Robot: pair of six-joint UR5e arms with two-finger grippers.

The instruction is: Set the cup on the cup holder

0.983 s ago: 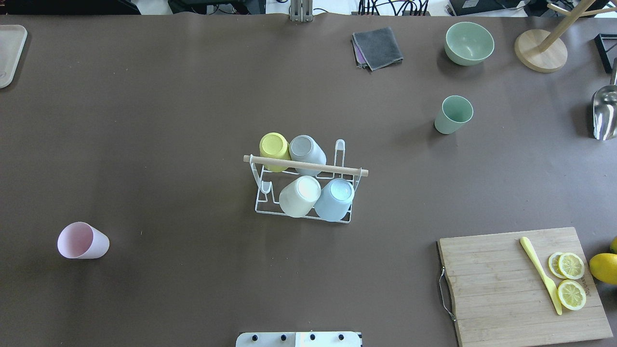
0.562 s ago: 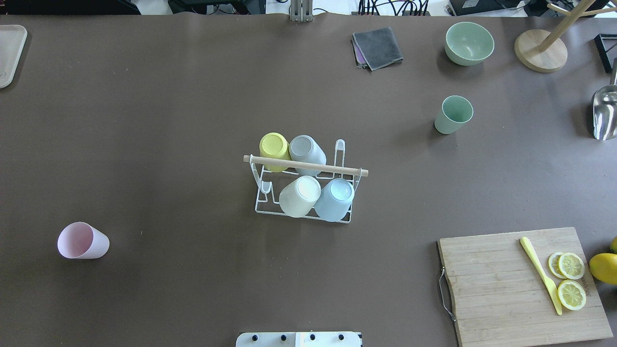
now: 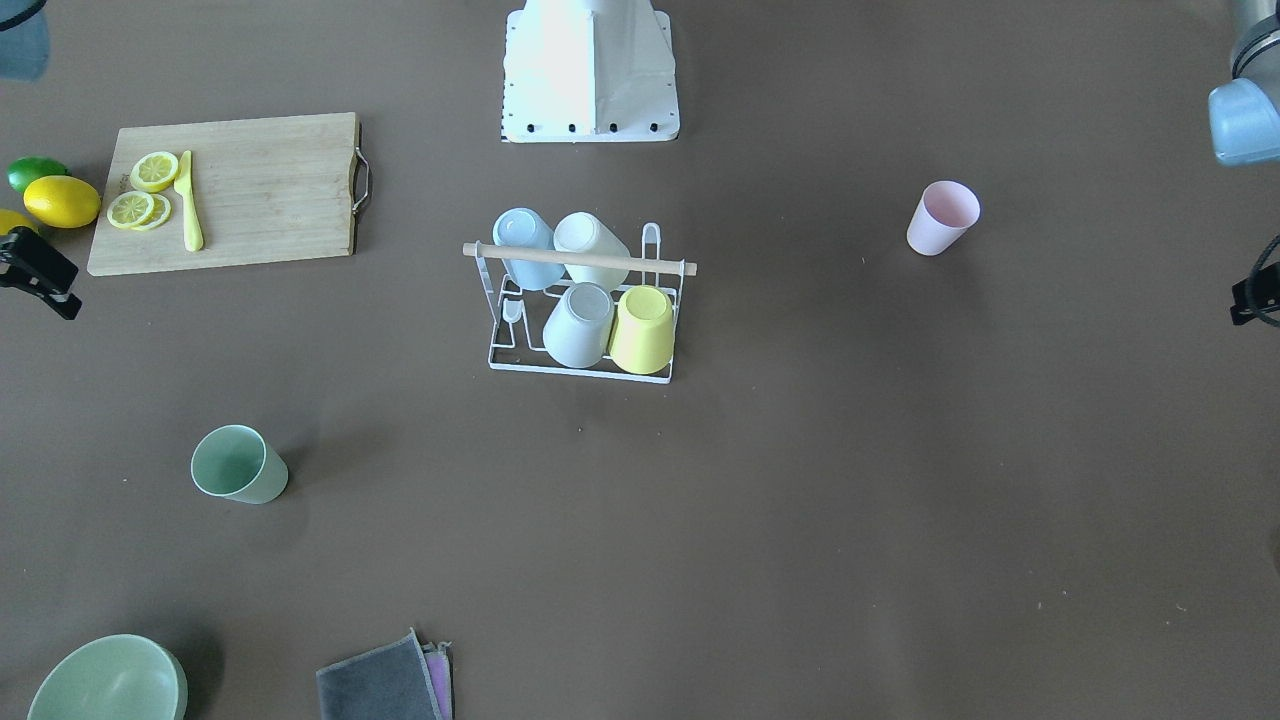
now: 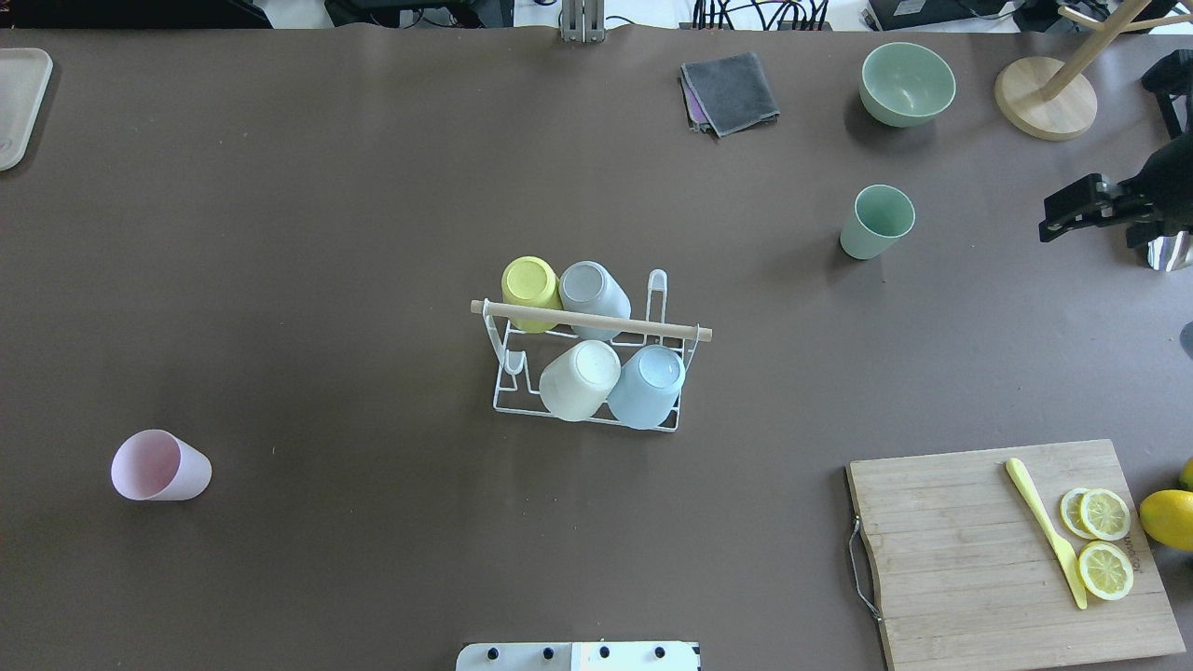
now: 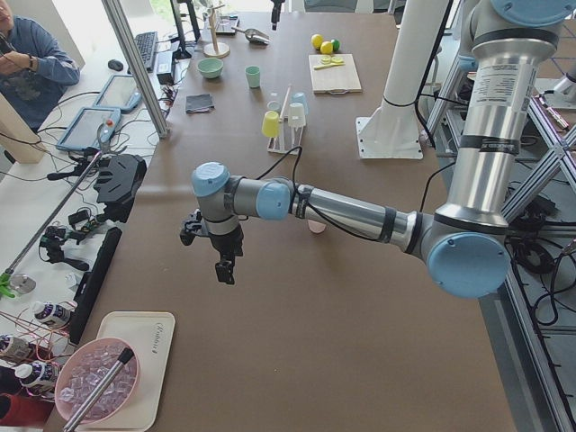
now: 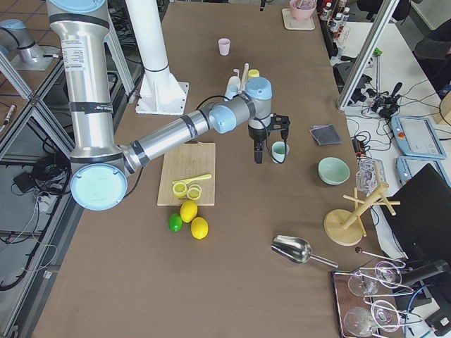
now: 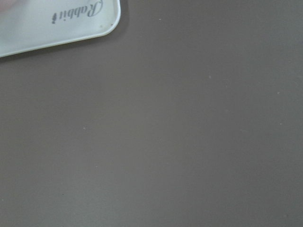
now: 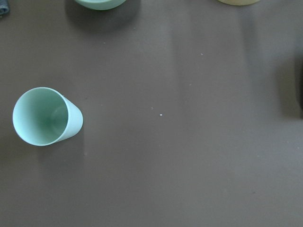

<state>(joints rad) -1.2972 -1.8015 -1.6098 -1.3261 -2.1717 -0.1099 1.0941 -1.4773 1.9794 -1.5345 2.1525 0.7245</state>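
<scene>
The only lettering that can be read is a grey cursive word, "Rabbi" plus a small mark after it, printed on the flat white plastic tray [image 7: 28, 30]. In the left wrist view it stands upside down at 11 o'clock. The left side view shows this script on the tray [image 5: 166, 351] at 7 o'clock on the counter [image 5: 315, 351], too small to spell. A dark stamp on the bamboo cutting board [image 4: 951, 531], at its 3 o'clock edge, cannot be read.

The cup holder [image 4: 676, 330] stood mid-bench with four cups [image 4: 580, 377] upturned on it. A loose cup [image 4: 876, 222] stood beyond it to the robot's right, and a second cup [image 4: 160, 465] stood nearer the robot, well off left. The cutting board [image 4: 951, 559] lay near-right, carrying a knife [image 4: 1044, 527] and lemon slices [image 4: 1105, 569].
</scene>
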